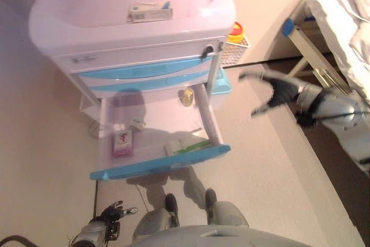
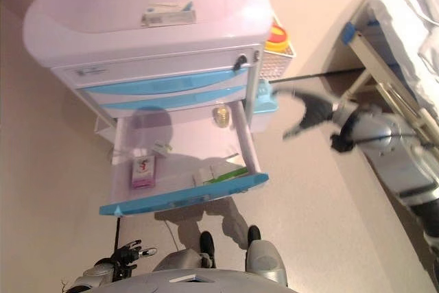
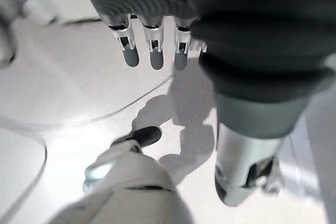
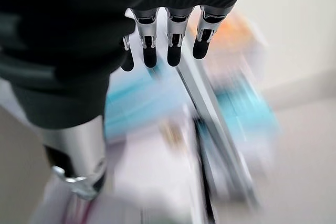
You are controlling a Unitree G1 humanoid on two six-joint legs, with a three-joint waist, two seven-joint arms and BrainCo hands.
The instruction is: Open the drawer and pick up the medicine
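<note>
The bottom drawer (image 1: 215, 124) of the white and blue cart (image 1: 133, 39) stands pulled out. Inside lie a pink medicine box (image 1: 122, 143), a small white item (image 1: 137, 124), a gold round object (image 1: 186, 97) and a green and white box (image 1: 188, 145). My right hand (image 1: 276, 92) hovers open to the right of the drawer, level with its back end, touching nothing. My left hand (image 1: 110, 216) hangs well above the floor in front of the drawer, fingers relaxed and empty. A white box (image 1: 150, 11) rests on the cart's top.
A wire basket with a yellow and red item (image 1: 236, 32) hangs on the cart's right side, above a light blue bin (image 1: 222, 82). A bed with a white sheet (image 1: 341, 21) and metal frame stands at the far right.
</note>
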